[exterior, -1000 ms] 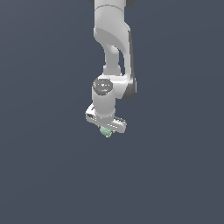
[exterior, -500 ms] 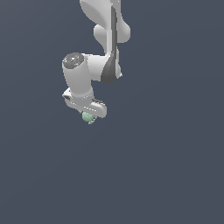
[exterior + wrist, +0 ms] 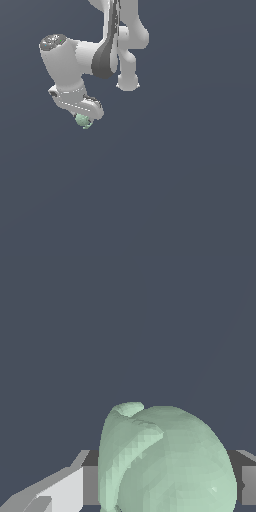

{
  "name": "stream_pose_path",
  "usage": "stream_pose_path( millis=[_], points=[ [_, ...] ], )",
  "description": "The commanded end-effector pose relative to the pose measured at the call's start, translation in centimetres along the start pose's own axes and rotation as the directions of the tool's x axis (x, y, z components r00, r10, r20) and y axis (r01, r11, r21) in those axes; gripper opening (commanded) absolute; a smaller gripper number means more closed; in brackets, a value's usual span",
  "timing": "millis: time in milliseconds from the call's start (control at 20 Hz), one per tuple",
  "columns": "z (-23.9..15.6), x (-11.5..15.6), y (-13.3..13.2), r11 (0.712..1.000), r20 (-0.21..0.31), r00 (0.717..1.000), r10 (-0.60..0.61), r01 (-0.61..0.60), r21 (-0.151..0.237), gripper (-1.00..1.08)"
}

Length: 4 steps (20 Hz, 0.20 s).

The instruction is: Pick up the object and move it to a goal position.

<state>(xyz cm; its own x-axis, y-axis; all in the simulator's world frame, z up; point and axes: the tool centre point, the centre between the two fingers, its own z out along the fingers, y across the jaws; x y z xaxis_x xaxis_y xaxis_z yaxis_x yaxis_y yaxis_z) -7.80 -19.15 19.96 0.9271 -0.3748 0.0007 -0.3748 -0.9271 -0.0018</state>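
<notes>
Closest to us in the wrist view is the small pale mint-green roundish lump (image 3: 167, 461), a little bump on its upper edge, wedged between the white and grey fingers (image 3: 62, 488) that press on it from either side. In the exterior view we see the lump (image 3: 83, 121) under the white gripper (image 3: 85, 118), toward that view's left, apparently clear of any surface, though the flat dark grey-blue background (image 3: 190, 190) gives us little to judge by. Above rises the white jointed arm (image 3: 107, 47).
</notes>
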Motion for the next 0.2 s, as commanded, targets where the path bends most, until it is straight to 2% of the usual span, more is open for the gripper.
stream_pose_path(
  millis=[0,150],
  points=[
    [-0.71,-0.03,0.95,1.0,0.001,1.0,-0.002,0.002,-0.001,-1.0],
    [-0.98,-0.01,1.32,1.0,0.001,1.0,-0.002,0.002,-0.001,-1.0]
  ],
)
